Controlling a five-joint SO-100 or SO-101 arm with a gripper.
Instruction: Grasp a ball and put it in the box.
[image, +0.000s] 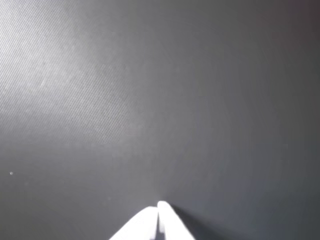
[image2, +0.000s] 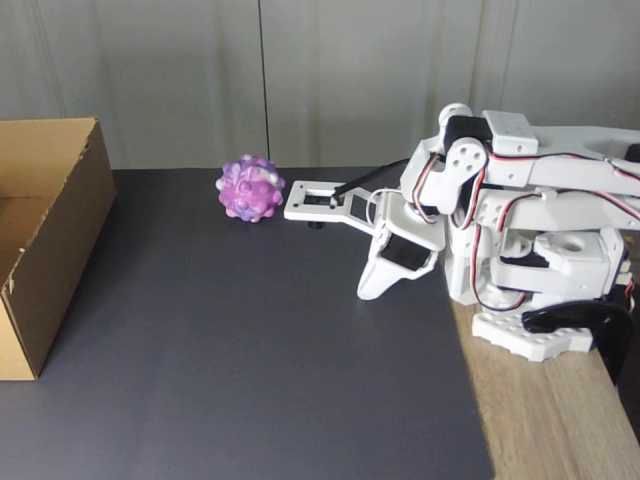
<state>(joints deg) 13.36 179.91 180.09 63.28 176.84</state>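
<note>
Nothing of the task is done yet. The ball (image2: 250, 188) sits on the dark surface (image2: 250, 350) near its back edge, out in the open, with nothing touching it. The box (image2: 55, 250) stands at the left edge of the surface in the fixed view, well apart from the ball, and its open top shows no ball inside.

The arm (image2: 520, 200) is folded low at the right side of the surface. Its tool (image2: 300, 207) points down at the surface, near the ball but not touching. In the wrist view the 2 white fingertips (image: 150, 222) come up from the bottom edge and press together, so the tool (image: 159, 206) is closed with nothing in it.

All the steps are left, I think. The tool must spread its fingers, move around the ball, squeeze it, lift it, carry it over to the box and let it drop in.
</note>
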